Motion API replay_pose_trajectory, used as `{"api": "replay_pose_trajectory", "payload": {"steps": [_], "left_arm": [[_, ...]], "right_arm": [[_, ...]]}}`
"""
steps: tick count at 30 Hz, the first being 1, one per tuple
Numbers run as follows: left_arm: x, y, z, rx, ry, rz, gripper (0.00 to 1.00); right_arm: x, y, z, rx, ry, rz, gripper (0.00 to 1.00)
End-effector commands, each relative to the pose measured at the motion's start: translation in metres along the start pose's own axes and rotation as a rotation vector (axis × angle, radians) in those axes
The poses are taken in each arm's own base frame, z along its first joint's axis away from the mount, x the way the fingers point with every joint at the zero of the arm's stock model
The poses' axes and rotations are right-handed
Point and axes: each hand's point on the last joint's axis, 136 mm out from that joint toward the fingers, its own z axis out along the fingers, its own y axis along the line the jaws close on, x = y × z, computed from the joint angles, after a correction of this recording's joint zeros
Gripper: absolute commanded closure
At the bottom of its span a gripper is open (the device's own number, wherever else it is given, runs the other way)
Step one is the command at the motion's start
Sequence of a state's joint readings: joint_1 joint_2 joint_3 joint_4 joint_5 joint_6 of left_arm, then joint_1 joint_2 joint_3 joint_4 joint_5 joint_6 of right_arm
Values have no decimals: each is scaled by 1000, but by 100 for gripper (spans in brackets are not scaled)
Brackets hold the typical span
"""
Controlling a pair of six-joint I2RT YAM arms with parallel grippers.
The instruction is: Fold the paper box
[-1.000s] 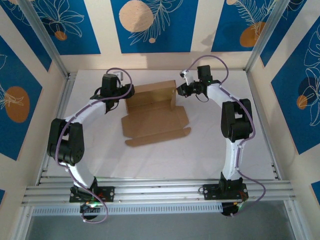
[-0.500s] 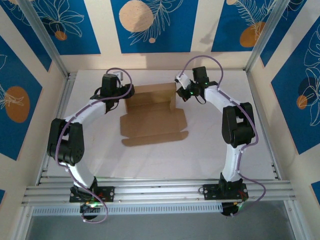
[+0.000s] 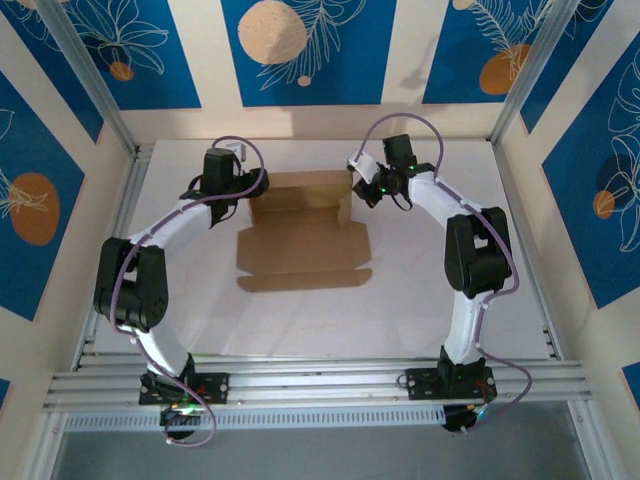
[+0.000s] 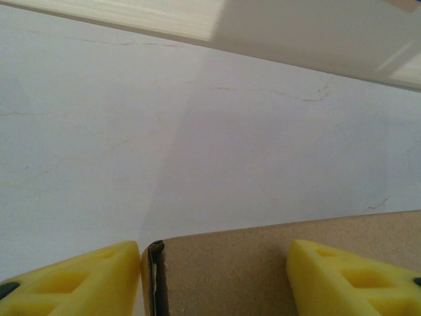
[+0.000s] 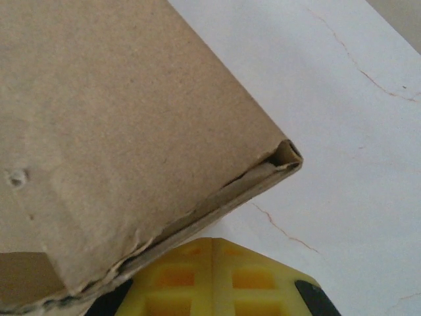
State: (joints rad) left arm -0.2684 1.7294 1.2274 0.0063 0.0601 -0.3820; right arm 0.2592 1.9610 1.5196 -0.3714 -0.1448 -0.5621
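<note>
- Top external view first: where is the box?
- Your paper box (image 3: 300, 245) lies on the white table (image 3: 450, 290), between your two arms and toward the far side. Its base is flat on the table, its back wall stands upright, and a long flap lies flat along the near side.
- And the left gripper?
- Your left gripper (image 3: 245, 196) is at the box's back left corner. In the left wrist view you can see its yellow fingers (image 4: 72, 286) spread well apart. One is just outside the corner's cut edge and the other is in front of the cardboard face. They are released and clamp nothing.
- The right one?
- Your right gripper (image 3: 355, 185) is at the back right corner. In the right wrist view its yellow fingers (image 5: 177, 280) are clenched, pad against pad, with nothing between them. They sit just below the doubled edge of a brown panel, near its corner. From that angle you cannot tell whether they touch the cardboard.
</note>
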Motion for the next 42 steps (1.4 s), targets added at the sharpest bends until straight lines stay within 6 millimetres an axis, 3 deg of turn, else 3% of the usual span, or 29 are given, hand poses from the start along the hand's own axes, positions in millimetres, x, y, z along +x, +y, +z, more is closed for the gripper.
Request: {"api": "replay_pose_trajectory", "payload": {"steps": [1, 8, 16, 27, 31, 36, 42], "left_arm": [[22, -2, -1, 25, 81, 18, 39], [22, -4, -1, 36, 79, 27, 39], [22, -7, -3, 55, 77, 28, 39], [21, -6, -3, 53, 76, 31, 39], [23, -5, -3, 47, 79, 29, 39], [23, 2, -4, 21, 70, 7, 39], [25, 3, -4, 37, 67, -31, 40]], "right_arm": [[15, 31, 6, -92, 61, 2, 100], [26, 40, 6, -103, 89, 9, 98], [22, 51, -6, -136, 40, 19, 78], [6, 74, -29, -228, -50, -3, 62], [7, 70, -28, -206, -47, -5, 62], [18, 48, -20, -73, 13, 19, 65], [32, 54, -17, -48, 41, 54, 65]]}}
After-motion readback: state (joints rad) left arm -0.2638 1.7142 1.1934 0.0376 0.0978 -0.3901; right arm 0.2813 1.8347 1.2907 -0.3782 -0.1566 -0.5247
